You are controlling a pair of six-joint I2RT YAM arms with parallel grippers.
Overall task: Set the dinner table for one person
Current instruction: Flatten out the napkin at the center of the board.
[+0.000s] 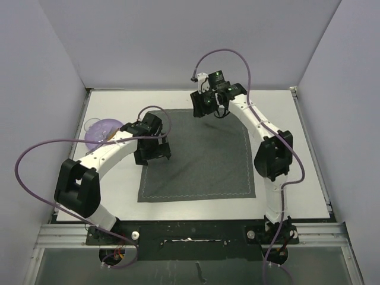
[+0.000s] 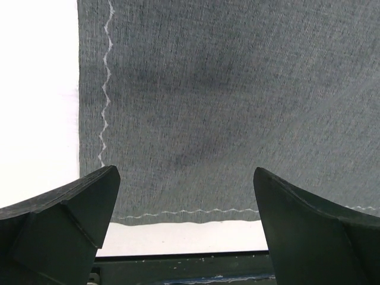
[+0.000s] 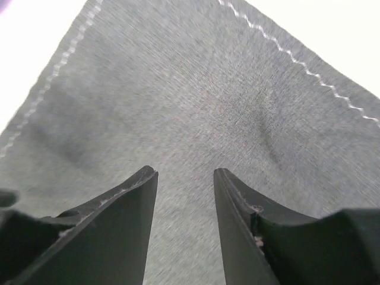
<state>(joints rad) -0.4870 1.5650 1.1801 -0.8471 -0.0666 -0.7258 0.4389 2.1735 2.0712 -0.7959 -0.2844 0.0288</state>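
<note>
The dinner table (image 1: 285, 119) is a wide white top with a dark grey stitched placemat (image 1: 199, 155) lying flat in its middle. My left gripper (image 1: 152, 153) hangs over the mat's left edge. In the left wrist view it (image 2: 185, 170) stands wide open above the placemat (image 2: 225, 101) near a corner, with nothing between the fingers. My right gripper (image 1: 209, 108) hovers at the mat's far edge. Seen from the right wrist, its (image 3: 185, 171) jaws are parted over bare cloth (image 3: 178, 101) and hold nothing.
A purple dish (image 1: 101, 133) sits at the table's left side, behind the left arm. White walls close in the table on three sides. The metal rail (image 1: 190, 234) with both arm bases runs along the near edge.
</note>
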